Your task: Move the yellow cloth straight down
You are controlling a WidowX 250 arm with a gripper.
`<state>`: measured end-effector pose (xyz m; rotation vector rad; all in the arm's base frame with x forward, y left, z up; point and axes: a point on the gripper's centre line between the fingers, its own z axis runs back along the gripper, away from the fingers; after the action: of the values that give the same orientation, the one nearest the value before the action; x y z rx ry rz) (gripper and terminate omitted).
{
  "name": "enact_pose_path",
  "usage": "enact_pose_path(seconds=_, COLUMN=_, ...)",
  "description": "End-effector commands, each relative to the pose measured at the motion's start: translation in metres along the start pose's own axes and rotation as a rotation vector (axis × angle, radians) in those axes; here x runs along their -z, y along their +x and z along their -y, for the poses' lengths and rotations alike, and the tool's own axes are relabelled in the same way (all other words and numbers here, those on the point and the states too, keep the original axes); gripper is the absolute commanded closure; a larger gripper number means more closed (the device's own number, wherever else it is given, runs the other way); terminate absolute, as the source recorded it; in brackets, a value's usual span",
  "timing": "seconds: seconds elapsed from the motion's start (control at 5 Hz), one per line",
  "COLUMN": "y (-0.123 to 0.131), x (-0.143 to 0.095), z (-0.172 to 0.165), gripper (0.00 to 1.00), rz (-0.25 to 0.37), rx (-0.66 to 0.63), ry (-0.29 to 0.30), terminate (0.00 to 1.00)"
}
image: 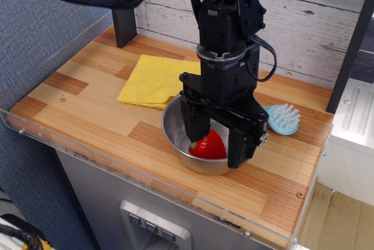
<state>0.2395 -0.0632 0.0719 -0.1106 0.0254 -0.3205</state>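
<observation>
The yellow cloth (156, 80) lies flat on the wooden table top (87, 115), at the back left, its right edge next to the steel bowl (175, 128). My gripper (217, 142) hangs over the bowl with its two black fingers (240, 145) spread apart. A red strawberry-like object (209, 146) sits in the bowl between the fingers; I cannot tell whether they touch it. The gripper is to the right of and nearer than the cloth, not touching it. Part of the cloth's right corner is hidden behind the arm.
A light blue brush (283, 119) lies to the right of the bowl. A dark post (121, 6) stands at the back left, a white plank wall behind. A clear acrylic rim (117, 165) runs along the front and left edges.
</observation>
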Motion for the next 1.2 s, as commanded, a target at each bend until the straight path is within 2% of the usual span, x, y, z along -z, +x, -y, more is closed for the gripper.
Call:
enact_pose_path(seconds=0.0, y=0.0, x=0.0, z=0.0, gripper=0.0, rz=0.0, rx=0.0, ry=0.0, terminate=0.0)
enact_pose_path(seconds=0.2, y=-0.007, x=-0.01, z=-0.025, gripper=0.0, rz=0.047, rx=-0.049, ry=-0.016, terminate=0.0)
enact_pose_path(seconds=0.4, y=-0.022, x=-0.018, z=-0.052, gripper=0.0, rz=0.06, rx=-0.111, ry=0.001, terminate=0.0)
enact_pose_path(seconds=0.6, y=-0.039, x=-0.029, z=-0.083, gripper=0.0, rz=0.1, rx=-0.189, ry=0.037, terminate=0.0)
enact_pose_path(seconds=0.8, y=-0.047, x=-0.035, z=-0.109, gripper=0.0, rz=0.112, rx=-0.272, ry=0.156, terminate=0.0)
enact_pose_path(seconds=1.0, y=-0.04, x=-0.026, z=-0.132, gripper=0.0, rz=0.125, rx=-0.328, ry=0.169, terminate=0.0)
